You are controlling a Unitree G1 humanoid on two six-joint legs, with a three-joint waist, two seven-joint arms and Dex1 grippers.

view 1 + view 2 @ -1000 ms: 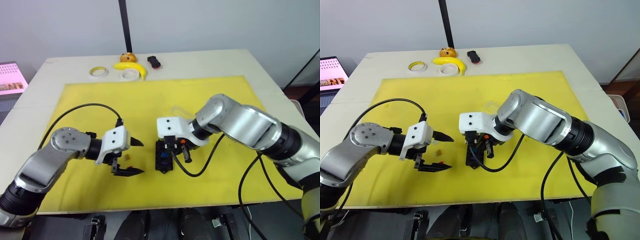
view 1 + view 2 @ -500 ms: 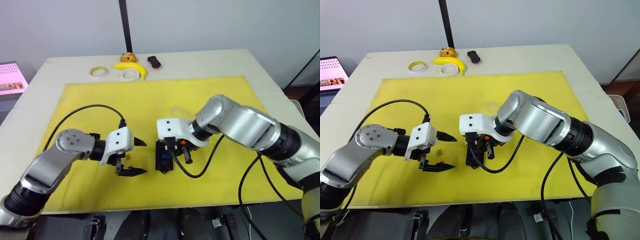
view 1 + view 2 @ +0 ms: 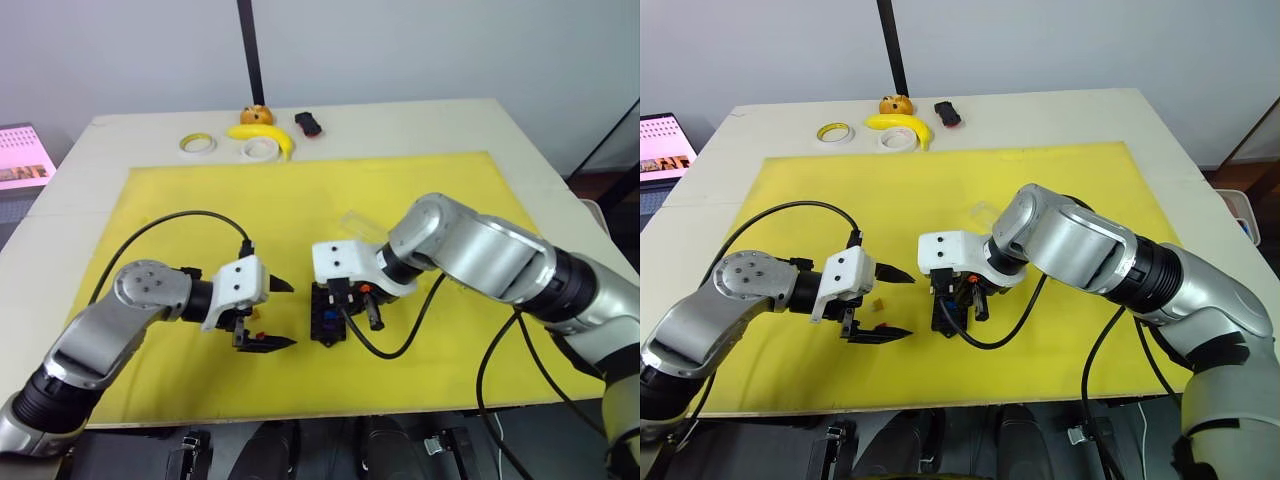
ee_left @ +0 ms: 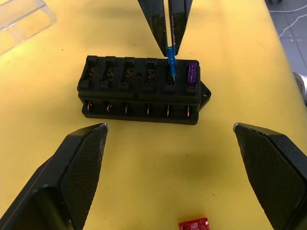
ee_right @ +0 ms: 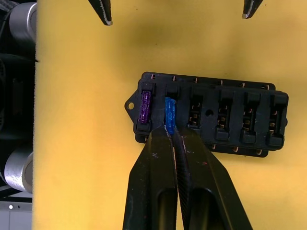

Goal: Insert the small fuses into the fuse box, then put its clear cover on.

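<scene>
Fuse box (image 4: 144, 93) on the yellow mat (image 3: 300, 200), purple fuse (image 4: 192, 73) seated in its end slot. Right gripper (image 5: 171, 132), fingers pinched on the blue fuse (image 4: 171, 62), holds it at the adjacent slot. Left gripper (image 4: 168, 139), fingers wide apart, faces the box; red fuse (image 4: 194, 224) between them. Clear cover (image 4: 21, 14) beyond the box.

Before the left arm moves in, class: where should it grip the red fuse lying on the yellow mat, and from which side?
Probably from above, fingers on the two broad faces of its plastic body. The red fuse lies on the yellow mat, apart from the fuse box, between the open left gripper fingers.
</scene>
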